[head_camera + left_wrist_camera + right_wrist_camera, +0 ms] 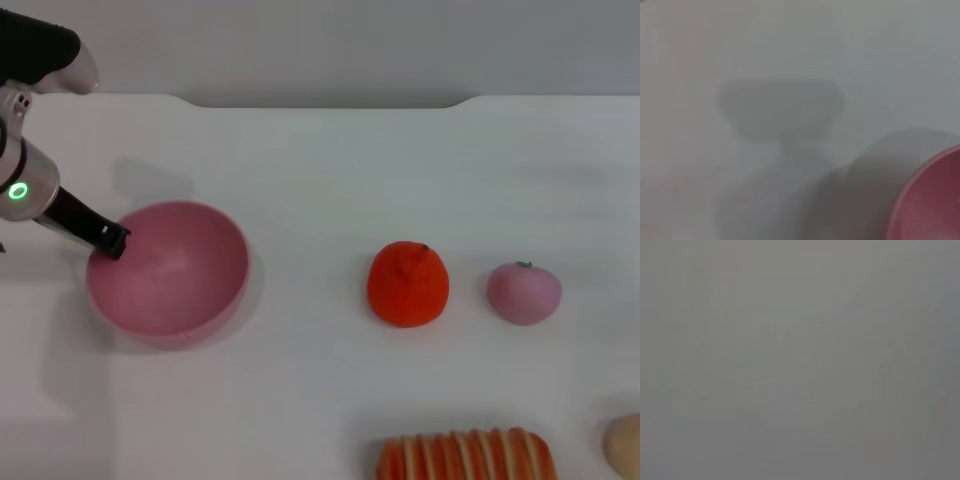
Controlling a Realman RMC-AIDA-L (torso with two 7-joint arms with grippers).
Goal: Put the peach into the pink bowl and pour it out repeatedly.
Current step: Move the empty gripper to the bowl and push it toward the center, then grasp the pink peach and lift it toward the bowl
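In the head view, the bowl (168,272) is seen near the left edge of the table (320,400), standing upright with its opening turned up. The left gripper (108,240) is clamped on the bowl's left rim. The peach (524,293) lies on the table toward the right edge, well apart from the bowl and outside it, with an orange fruit (408,284) between the two. A sliced red thing (465,457) and a beige thing (624,447) are seen at the near edge. In the left wrist view, only a part of the bowl's rim (927,200) and bare table are shown, with a shadow on the surface. In the right wrist view, nothing is made out, and the right gripper is shown in no picture. The lifting step is judged to be starting, the bowl being empty. Next, the bowl is to be lifted and the peach fetched and dropped into it.
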